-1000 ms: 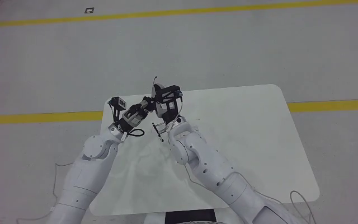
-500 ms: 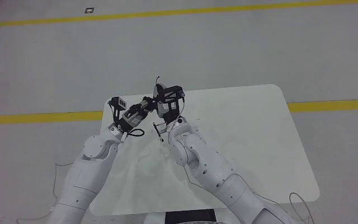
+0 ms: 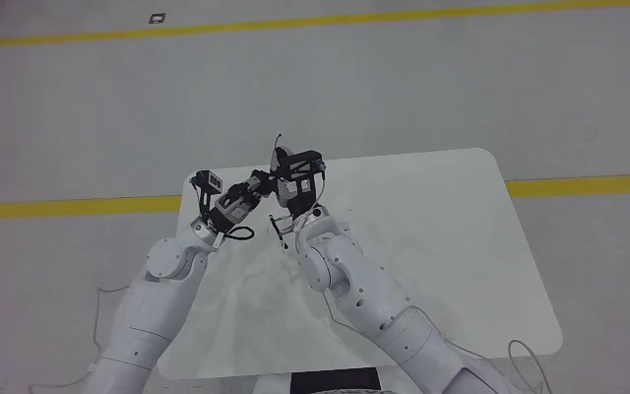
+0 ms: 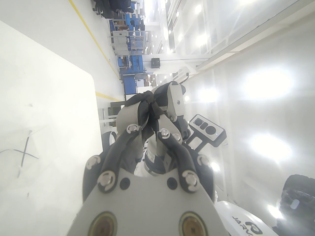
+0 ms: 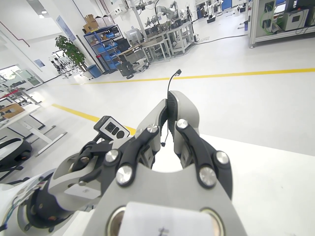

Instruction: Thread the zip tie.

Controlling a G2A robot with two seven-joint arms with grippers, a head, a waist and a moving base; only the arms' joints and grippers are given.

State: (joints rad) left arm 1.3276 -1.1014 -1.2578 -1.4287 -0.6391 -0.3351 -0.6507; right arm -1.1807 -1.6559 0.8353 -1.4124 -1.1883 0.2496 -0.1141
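A thin black zip tie (image 5: pixel 169 92) stands upright, pinched between the pads of my right gripper (image 5: pixel 170 99), which is shut on it. Its small head (image 5: pixel 179 71) sticks out above the fingertips, and its other end (image 5: pixel 163 144) hangs down between the fingers. In the top view the zip tie (image 3: pixel 277 141) pokes up from the right gripper (image 3: pixel 279 163), held above the table's back left part. My left gripper (image 4: pixel 149 104) is shut, its tips close against the right gripper's side (image 3: pixel 262 182). Whether anything is between the left fingers is hidden.
Loose black zip ties (image 4: pixel 24 148) (image 3: pixel 283 231) lie crossed on the white table (image 3: pixel 423 197), below the raised grippers. The table's left edge and rounded back corner are close by. Yellow floor lines run behind the table.
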